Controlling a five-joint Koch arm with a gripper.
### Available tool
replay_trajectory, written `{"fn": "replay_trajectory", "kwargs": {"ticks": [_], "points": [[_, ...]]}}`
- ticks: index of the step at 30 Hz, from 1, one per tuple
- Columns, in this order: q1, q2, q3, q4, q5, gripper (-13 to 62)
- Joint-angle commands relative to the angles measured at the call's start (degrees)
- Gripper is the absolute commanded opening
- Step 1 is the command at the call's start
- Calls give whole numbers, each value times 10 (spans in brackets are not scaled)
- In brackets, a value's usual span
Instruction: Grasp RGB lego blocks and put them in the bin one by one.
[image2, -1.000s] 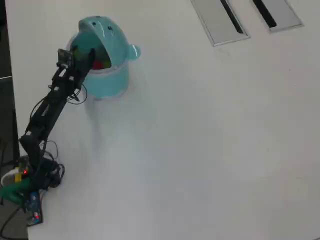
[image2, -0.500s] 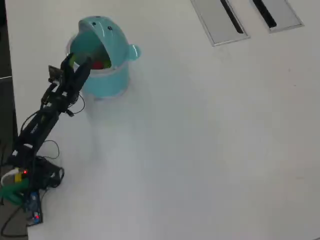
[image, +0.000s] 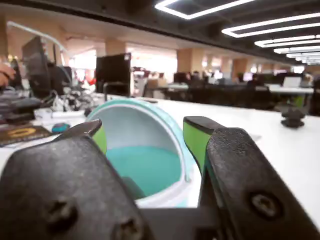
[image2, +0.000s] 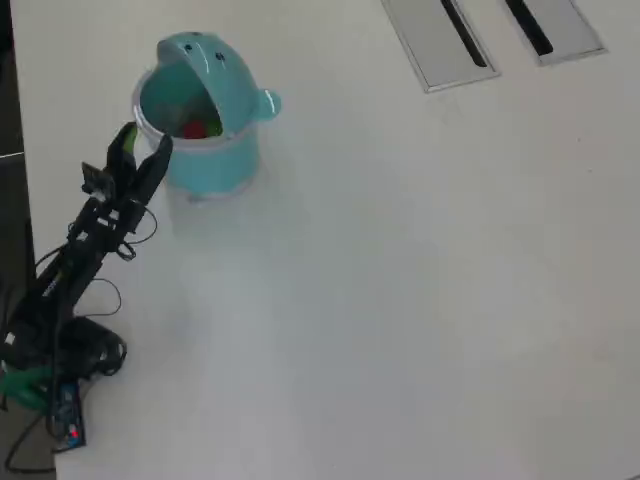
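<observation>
The teal bin (image2: 215, 165) stands at the table's upper left with its lid (image2: 205, 62) tipped back. Inside it a red lego block (image2: 195, 129) shows, with a greenish bit (image2: 212, 126) beside it that I cannot tell for a block. No blue block is in view. My gripper (image2: 145, 140) sits just outside the bin's lower-left rim, open and empty. In the wrist view the gripper (image: 146, 127) frames the bin's pale rim (image: 172, 192) and the lid's inner side (image: 135, 125) between green-padded fingers (image: 195, 140). No blocks show there.
Two grey slotted panels (image2: 440, 40) (image2: 555, 28) lie flush in the table at the top right. The arm's base with its cables (image2: 60, 370) sits at the lower left, near the table's left edge. A small black object (image: 292, 117) stands on the table far right.
The gripper has drawn back from over the bin's mouth toward the lower left, and the arm has folded toward its base. The bin's inside now shows uncovered.
</observation>
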Motion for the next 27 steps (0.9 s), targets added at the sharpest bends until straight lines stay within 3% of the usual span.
{"fn": "replay_trajectory", "kwargs": {"ticks": [1,9,27], "points": [[12,33,-11,-49,14,285],[83,99,47,-54,97,332],[250,142,187,-243,383,330]]}}
